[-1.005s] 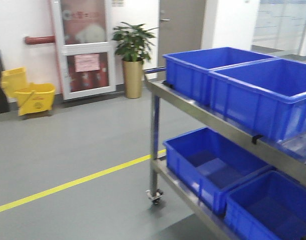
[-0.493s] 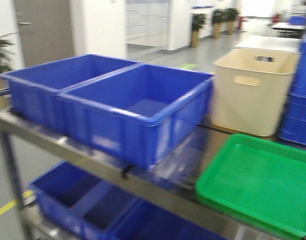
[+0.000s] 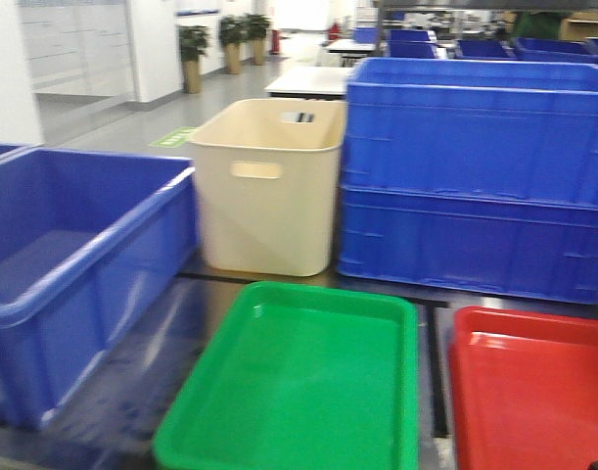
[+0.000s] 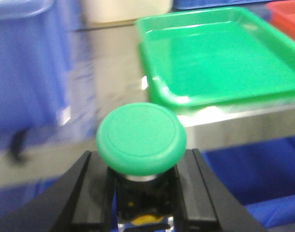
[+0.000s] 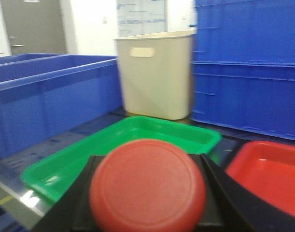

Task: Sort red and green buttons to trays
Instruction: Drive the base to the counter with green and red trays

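My left gripper (image 4: 141, 193) is shut on the green button (image 4: 141, 137), gripping its dark base, cap up, held short of the steel shelf's front edge. My right gripper (image 5: 147, 193) is shut on the red button (image 5: 147, 186), whose cap hides the base. The green tray (image 3: 299, 382) lies empty on the shelf in front of me; it also shows in the left wrist view (image 4: 219, 58) and right wrist view (image 5: 65, 169). The red tray (image 3: 533, 392) lies right of it, also seen in the right wrist view (image 5: 270, 171). Neither gripper shows in the front view.
A beige tub (image 3: 269, 186) with a handle slot stands behind the green tray. Stacked deep blue crates (image 3: 475, 176) stand behind the red tray. Another blue crate (image 3: 73, 264) sits left of the green tray. The steel shelf (image 4: 234, 128) has blue crates below.
The front view has swung right: first floor and the cart's left end, then crates and green tray, now the green tray near the centre and the red tray at the right.
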